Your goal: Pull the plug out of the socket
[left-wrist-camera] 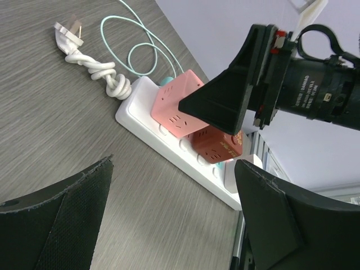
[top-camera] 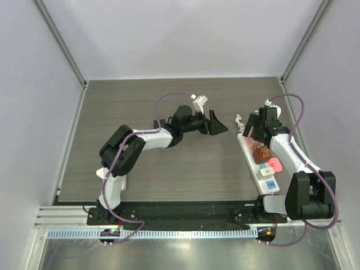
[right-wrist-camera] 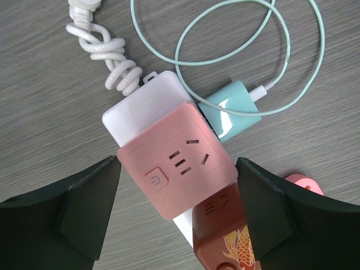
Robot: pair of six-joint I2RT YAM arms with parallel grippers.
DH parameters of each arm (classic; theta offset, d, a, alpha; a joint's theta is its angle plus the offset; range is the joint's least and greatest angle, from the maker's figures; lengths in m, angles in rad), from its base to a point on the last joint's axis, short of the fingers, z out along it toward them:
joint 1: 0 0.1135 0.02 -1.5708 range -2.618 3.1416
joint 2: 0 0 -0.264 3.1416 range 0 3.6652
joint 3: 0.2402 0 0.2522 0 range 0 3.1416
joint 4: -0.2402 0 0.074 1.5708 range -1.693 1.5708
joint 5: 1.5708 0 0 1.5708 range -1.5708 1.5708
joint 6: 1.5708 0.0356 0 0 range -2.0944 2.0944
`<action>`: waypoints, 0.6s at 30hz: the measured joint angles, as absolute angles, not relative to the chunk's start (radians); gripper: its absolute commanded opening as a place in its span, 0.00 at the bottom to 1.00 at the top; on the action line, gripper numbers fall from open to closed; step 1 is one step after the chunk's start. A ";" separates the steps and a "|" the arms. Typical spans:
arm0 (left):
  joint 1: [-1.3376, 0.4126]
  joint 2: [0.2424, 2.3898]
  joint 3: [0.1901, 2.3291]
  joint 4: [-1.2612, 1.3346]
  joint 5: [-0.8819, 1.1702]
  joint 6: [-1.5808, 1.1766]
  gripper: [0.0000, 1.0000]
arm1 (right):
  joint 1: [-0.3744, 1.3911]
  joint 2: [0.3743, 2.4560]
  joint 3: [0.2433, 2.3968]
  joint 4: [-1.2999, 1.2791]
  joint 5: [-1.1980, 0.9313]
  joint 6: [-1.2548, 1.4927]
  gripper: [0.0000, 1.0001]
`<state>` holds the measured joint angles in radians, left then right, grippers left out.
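A white power strip (top-camera: 248, 156) lies at the table's right side. Plugged into it are a pink cube adaptor (right-wrist-camera: 177, 163), a dark red cube with a goldfish print (right-wrist-camera: 225, 230) and a teal charger (right-wrist-camera: 232, 109) with a teal cable. My right gripper (right-wrist-camera: 177, 211) is open and hovers over the pink cube, one finger on each side, not touching it; in the top view the right gripper (top-camera: 253, 130) is above the strip's far end. My left gripper (top-camera: 218, 125) is open and empty over mid-table, left of the strip. The left wrist view shows the strip (left-wrist-camera: 163, 149) and pink cube (left-wrist-camera: 177, 104).
The strip's knotted white cord (right-wrist-camera: 104, 53) and its loose plug (left-wrist-camera: 68, 35) lie beyond the far end. The teal cable (right-wrist-camera: 225, 34) loops on the table beside them. A flat pink plug (top-camera: 274, 165) and a blue one (top-camera: 270, 184) sit at the strip's near end.
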<state>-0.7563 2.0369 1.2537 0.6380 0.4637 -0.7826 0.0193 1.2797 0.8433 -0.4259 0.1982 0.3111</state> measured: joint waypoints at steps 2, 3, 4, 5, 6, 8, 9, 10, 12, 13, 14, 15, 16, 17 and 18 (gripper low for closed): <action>-0.752 2.037 1.253 0.638 0.464 -0.783 0.89 | 0.026 1.304 0.843 -0.426 0.206 0.309 0.89; -0.750 2.037 1.252 0.638 0.464 -0.785 0.89 | 0.030 1.314 0.843 -0.426 0.212 0.307 0.89; -0.749 2.037 1.252 0.639 0.464 -0.786 0.89 | 0.034 1.322 0.844 -0.426 0.218 0.305 0.89; -0.748 2.037 1.252 0.639 0.464 -0.786 0.89 | 0.038 1.328 0.844 -0.426 0.223 0.304 0.89; -0.745 2.037 1.252 0.639 0.464 -0.788 0.90 | 0.040 1.333 0.844 -0.426 0.226 0.303 0.88; -0.743 2.037 1.252 0.639 0.464 -0.794 0.89 | 0.045 1.342 0.847 -0.427 0.235 0.301 0.87; -0.743 2.037 1.252 0.639 0.464 -0.799 0.89 | 0.047 1.345 0.849 -0.427 0.237 0.302 0.86; -0.741 2.037 1.252 0.640 0.465 -0.802 0.89 | 0.050 1.347 0.851 -0.426 0.239 0.302 0.86; -0.739 2.037 1.252 0.639 0.466 -0.806 0.90 | 0.056 1.356 0.858 -0.426 0.243 0.308 0.84; -0.738 2.037 1.252 0.639 0.468 -0.808 0.90 | 0.059 1.362 0.862 -0.425 0.247 0.314 0.83; -0.737 2.037 1.252 0.639 0.469 -0.809 0.90 | 0.064 1.370 0.866 -0.418 0.252 0.322 0.81; -0.736 2.037 1.253 0.639 0.473 -0.810 0.90 | 0.067 1.375 0.868 -0.414 0.256 0.329 0.80; -0.735 2.037 1.253 0.638 0.475 -0.812 0.89 | 0.070 1.381 0.872 -0.410 0.261 0.339 0.79; -0.733 2.037 1.253 0.637 0.477 -0.812 0.89 | 0.073 1.387 0.875 -0.403 0.268 0.349 0.77; -0.731 2.037 1.254 0.633 0.480 -0.813 0.90 | 0.076 1.393 0.878 -0.395 0.273 0.360 0.73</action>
<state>-0.7307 2.0369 1.2541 0.6327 0.4805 -0.8135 0.0757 1.3933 0.8776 -0.3954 0.2733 0.3595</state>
